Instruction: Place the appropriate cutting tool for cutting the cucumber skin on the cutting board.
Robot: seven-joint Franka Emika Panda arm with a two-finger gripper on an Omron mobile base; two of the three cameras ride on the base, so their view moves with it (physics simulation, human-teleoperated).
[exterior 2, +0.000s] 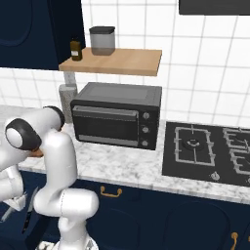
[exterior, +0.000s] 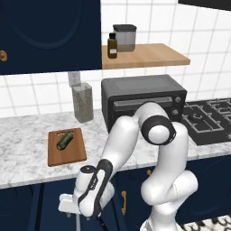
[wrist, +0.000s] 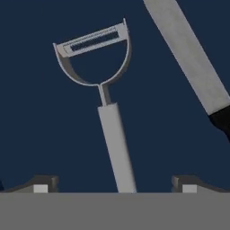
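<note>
The grey metal peeler [wrist: 110, 103] lies on a dark blue surface, its forked head pointing away from the hand and its slim handle running back between my fingertips. My gripper [wrist: 114, 184] hangs just above that handle, open, with nothing in it. Beside the peeler lies a knife [wrist: 188, 58] with a silver blade and a black handle. The arm bends down below the counter edge, so the gripper [exterior: 72, 211] sits low at the left. Up on the counter, the short dark green cucumber [exterior: 64, 140] rests on the reddish-brown cutting board [exterior: 54, 158].
A black toaster oven [exterior: 142, 101] stands on the marble counter [exterior: 27, 149] right of the board, with a glass canister [exterior: 82, 103] on its left. The gas stove [exterior: 210, 119] is further right. A wooden shelf [exterior: 144, 55] above holds a bottle and a jar. Dark blue cabinet fronts [exterior 2: 146, 215] run below.
</note>
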